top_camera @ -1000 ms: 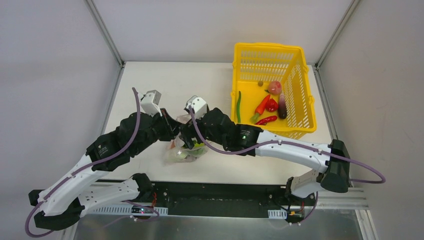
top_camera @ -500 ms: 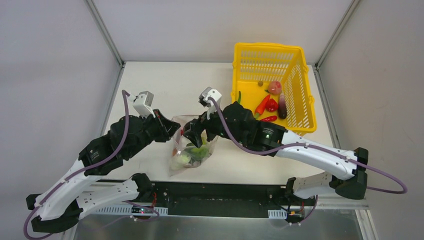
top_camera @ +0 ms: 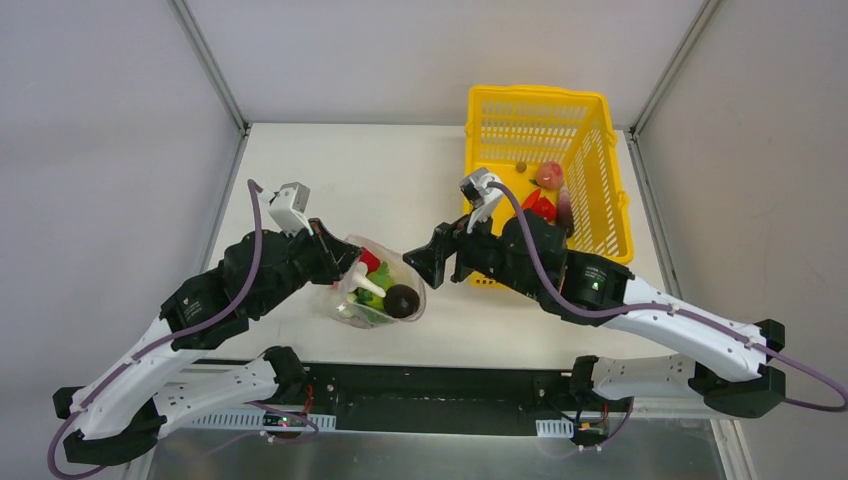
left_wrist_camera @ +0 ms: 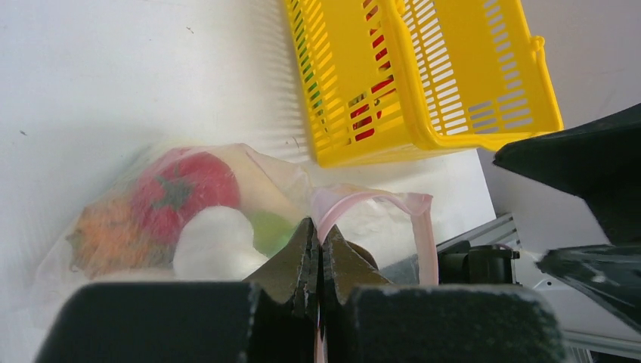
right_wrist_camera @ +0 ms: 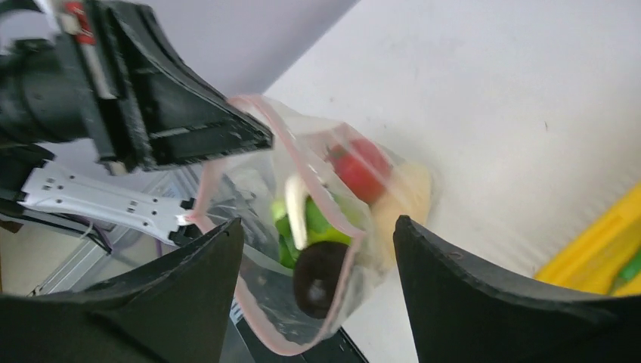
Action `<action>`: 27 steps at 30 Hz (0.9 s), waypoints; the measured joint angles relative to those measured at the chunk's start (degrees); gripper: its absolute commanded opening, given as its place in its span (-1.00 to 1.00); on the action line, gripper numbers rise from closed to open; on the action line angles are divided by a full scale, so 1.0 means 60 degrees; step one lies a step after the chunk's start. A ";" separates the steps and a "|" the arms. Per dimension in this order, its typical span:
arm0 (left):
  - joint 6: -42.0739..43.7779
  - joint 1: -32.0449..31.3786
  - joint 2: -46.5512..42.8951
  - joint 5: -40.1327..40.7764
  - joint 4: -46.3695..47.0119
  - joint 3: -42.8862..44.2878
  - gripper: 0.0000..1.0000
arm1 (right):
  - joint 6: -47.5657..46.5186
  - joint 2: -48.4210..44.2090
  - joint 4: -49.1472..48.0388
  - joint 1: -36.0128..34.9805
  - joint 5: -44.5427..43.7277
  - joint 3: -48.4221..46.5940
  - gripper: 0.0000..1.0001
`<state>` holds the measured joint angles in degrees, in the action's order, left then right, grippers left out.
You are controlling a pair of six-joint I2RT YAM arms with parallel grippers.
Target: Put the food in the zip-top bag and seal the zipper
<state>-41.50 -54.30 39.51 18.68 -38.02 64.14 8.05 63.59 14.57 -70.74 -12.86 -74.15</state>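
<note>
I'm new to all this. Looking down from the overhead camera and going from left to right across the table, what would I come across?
left gripper, pinching the bag's edge → zip-top bag with food inside → right gripper, open → yellow basket

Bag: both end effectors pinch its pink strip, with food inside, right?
No. Only the left end effector pinches the bag's pink strip; the right end effector stands open, clear of it, as the top view shows. The food is inside.
</note>
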 measured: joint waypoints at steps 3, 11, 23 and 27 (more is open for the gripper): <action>0.0000 0.0000 0.0022 0.0000 -0.0004 -0.0022 -1.00 | 0.0539 -0.0237 0.0590 0.0004 -0.0313 0.0488 0.43; 0.0000 -0.0004 0.0164 -0.0004 0.0000 -0.0025 -1.00 | 0.1676 0.0058 0.1665 0.0004 0.0098 0.1202 -0.35; 0.0415 0.0000 0.0433 -0.0255 -0.0291 0.0208 -0.94 | 0.1308 0.0801 0.1504 0.0015 -0.0688 0.0637 -1.00; 0.1155 0.0000 0.1056 -0.1038 -0.1166 0.1417 -0.86 | 0.0809 0.1075 0.0856 0.0299 -0.0707 -0.0040 -1.00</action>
<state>-34.57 -54.30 45.84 12.45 -45.01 72.64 12.91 70.04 19.70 -68.95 -17.10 -74.39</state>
